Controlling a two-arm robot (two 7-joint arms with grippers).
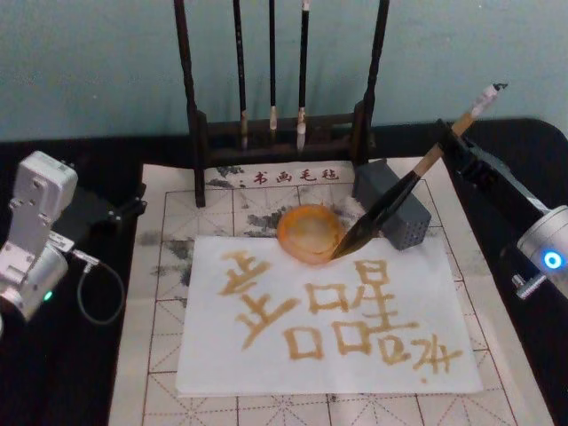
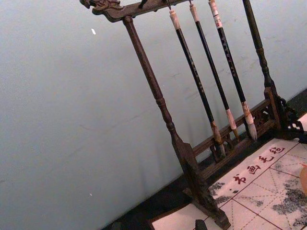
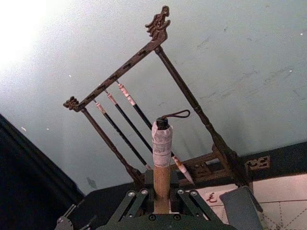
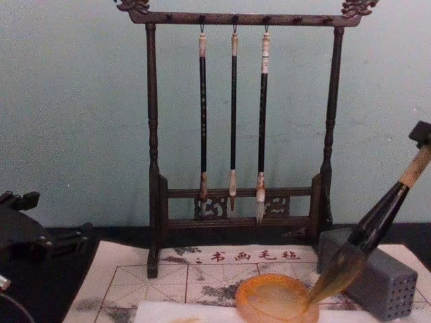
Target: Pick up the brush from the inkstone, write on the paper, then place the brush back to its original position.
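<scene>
- A pale teal wall (image 1: 89, 62) closes off the room behind everything.
- The black surface (image 1: 53, 373) carries a cream felt mat (image 1: 151, 337) ruled in a grid, with red characters printed along its far edge.
- A white paper (image 1: 266, 368) lies on the mat. From the head view its amber brush-written characters can be read out; from the chest view just its far edge comes in, low in the frame.
- A dark wooden rack (image 4: 153, 134) stands at the mat's far edge, and three thin brushes (image 4: 234, 114) hang from its top bar.
- The right gripper (image 1: 454, 142) reaches in from the right. In the right wrist view its fingers (image 3: 178, 197) are closed tight on the pale handle, below the wrapped top with its cord loop.
- The left gripper (image 1: 120, 211) sits parked at the mat's left edge, wide open.
- A grey block (image 1: 410, 226) with small holes sits just right of the inkstone.
- The inkstone (image 1: 306, 232) rests on the mat, touching the paper's far edge.
- The brush (image 1: 399, 191) slants down to the left. Seen side-on from the chest, its bristles rest in the inkstone at its right rim.
</scene>
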